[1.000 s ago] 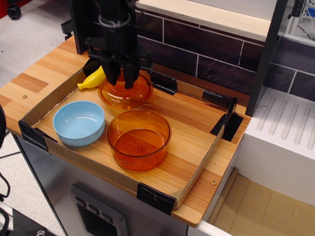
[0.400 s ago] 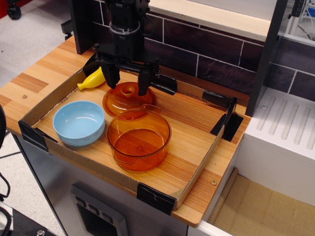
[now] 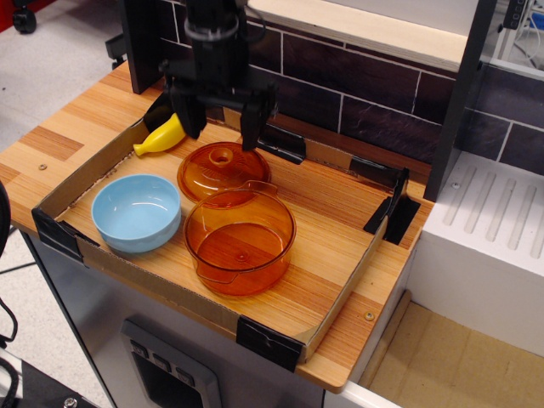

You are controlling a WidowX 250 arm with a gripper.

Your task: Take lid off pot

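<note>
The orange translucent lid (image 3: pixel 223 169) lies on the wooden tray floor, knob up, just behind the pot and touching or overlapping its far rim. The deep orange pot (image 3: pixel 240 240) stands open and empty in the middle of the tray. My black gripper (image 3: pixel 219 129) hangs directly above the lid, fingers spread apart, holding nothing. Its fingertips are a short way above the lid's knob.
A light-blue bowl (image 3: pixel 136 212) sits left of the pot. A yellow banana-like object (image 3: pixel 161 138) lies at the back left, beside the gripper. Low cardboard walls (image 3: pixel 153 285) with black clips ring the tray. A dark brick wall stands behind; a white drainer (image 3: pixel 493 229) is to the right.
The gripper, shut on the lid's knob a second ago, set the lid down behind the pot, opened, and has risen a little above it.
</note>
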